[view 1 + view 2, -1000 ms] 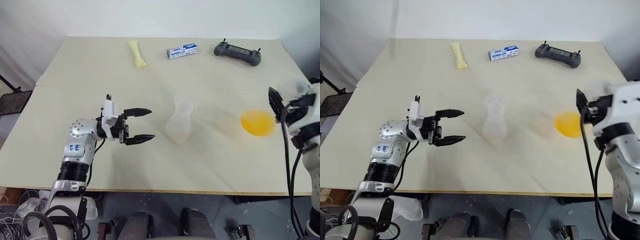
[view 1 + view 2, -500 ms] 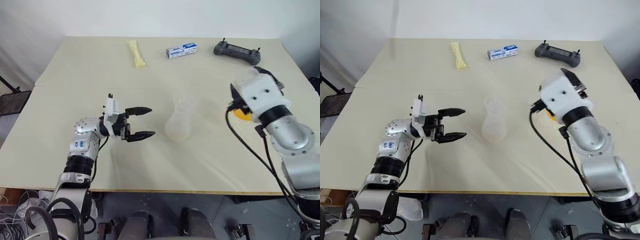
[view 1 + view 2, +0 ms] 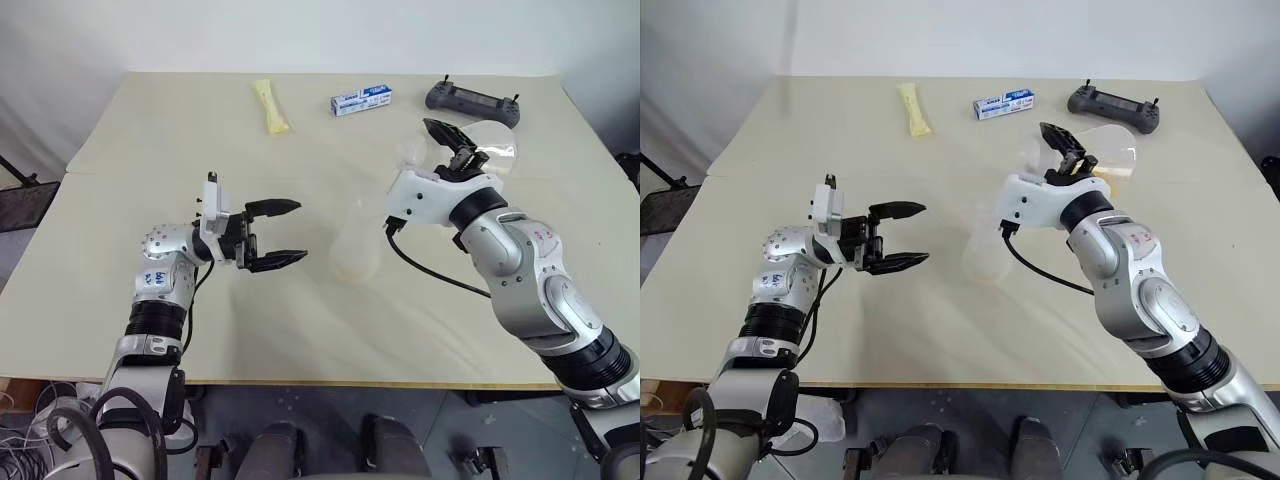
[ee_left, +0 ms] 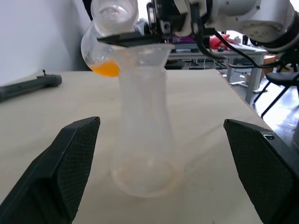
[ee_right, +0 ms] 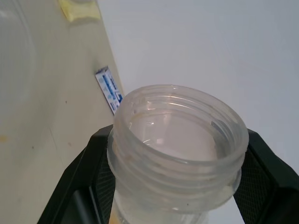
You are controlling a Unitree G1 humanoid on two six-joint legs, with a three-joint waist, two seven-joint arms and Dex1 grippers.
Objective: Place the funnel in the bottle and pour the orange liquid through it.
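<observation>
The clear bottle stands upright mid-table, and the funnel sits in its neck. My right gripper is shut on the threaded neck of a clear round container. That container is held tipped, right beside the funnel's rim. The orange liquid pools in the container's lower belly, and none shows in the bottle. My left gripper hovers open just left of the bottle, its fingers spread either side without touching it.
Along the table's far edge lie a yellow packet, a blue-and-white box and a black handheld controller. My right forearm reaches across the table's right half.
My right arm has swung in from the table's right edge to the bottle, rolling the container of orange liquid onto its side. The left gripper has stayed open beside the bottle.
</observation>
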